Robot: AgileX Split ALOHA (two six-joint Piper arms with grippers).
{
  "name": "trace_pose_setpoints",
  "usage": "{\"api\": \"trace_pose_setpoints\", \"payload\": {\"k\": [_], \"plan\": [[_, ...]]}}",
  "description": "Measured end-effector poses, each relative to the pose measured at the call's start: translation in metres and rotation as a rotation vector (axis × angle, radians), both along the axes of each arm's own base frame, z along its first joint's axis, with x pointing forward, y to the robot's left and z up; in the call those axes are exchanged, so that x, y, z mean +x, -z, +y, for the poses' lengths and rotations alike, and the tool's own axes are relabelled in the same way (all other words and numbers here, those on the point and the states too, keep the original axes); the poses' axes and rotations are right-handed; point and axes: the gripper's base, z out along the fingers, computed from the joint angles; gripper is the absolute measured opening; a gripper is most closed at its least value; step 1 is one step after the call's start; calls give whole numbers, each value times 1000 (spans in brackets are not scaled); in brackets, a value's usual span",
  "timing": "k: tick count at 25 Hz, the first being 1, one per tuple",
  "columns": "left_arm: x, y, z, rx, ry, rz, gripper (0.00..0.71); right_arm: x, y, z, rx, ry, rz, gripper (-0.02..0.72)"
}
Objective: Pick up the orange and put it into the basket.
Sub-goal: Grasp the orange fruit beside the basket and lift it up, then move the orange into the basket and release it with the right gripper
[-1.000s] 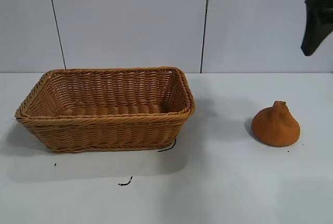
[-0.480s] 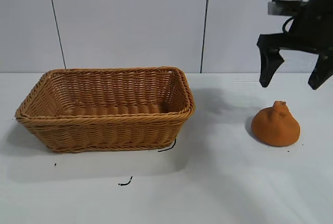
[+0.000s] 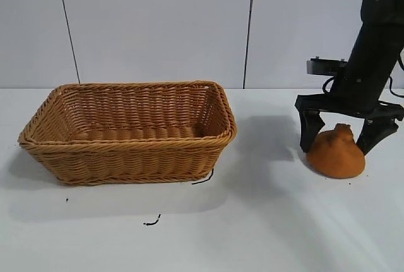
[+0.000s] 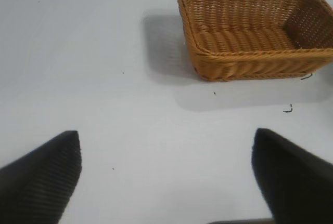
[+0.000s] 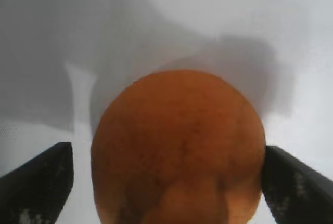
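Note:
The orange (image 3: 335, 154) is a dull orange lump with a knobbly neck, lying on the white table at the right. My right gripper (image 3: 341, 139) is open and has come down over it, one finger on each side, a gap showing on one side. In the right wrist view the orange (image 5: 177, 146) fills the space between the two fingertips (image 5: 36, 180). The wicker basket (image 3: 129, 149) stands at the left, empty; it also shows in the left wrist view (image 4: 255, 60). My left gripper (image 4: 166, 174) is open over bare table, away from the basket.
Two small black scraps (image 3: 151, 222) lie on the table in front of the basket, one at its front right corner (image 3: 203, 178). A white panelled wall stands behind the table.
The right arm has come down from the upper right and lowered its open gripper around the orange. The orange and basket have not moved.

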Motion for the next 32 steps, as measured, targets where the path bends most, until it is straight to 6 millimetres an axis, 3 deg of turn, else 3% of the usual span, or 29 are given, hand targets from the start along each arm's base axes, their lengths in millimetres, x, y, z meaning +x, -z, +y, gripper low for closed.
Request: {"api": "trace_pose_setpoints", "payload": {"k": [3,5,8,14,15,16,20,23,28,32], "plan": [[0,0,0,0,0,0,639,0,-3,-1,-10,-8,2,232],[0,0,0,0,0,0,639,2,-15,-1,-11,-13,-7,100],[0,0,0,0,0,0,639,8,-39,-1,-15,-22,-40,90],[0,0,0,0,0,1,639,28,-122,0,-6,-33,-199,89],[0,0,0,-1,1,1,639,28,-122,0,-6,-33,-199,89],[0,0,0,-1,1,1,639,31,-143,1,-3,-34,-227,89],[0,0,0,0,0,1,639,35,-172,7,4,-37,-289,89],[0,0,0,0,0,1,639,35,-189,28,14,-83,-347,88],[0,0,0,0,0,1,639,25,-207,94,55,-207,-407,88],[0,0,0,0,0,0,639,10,-203,157,94,-324,-430,88]]}}
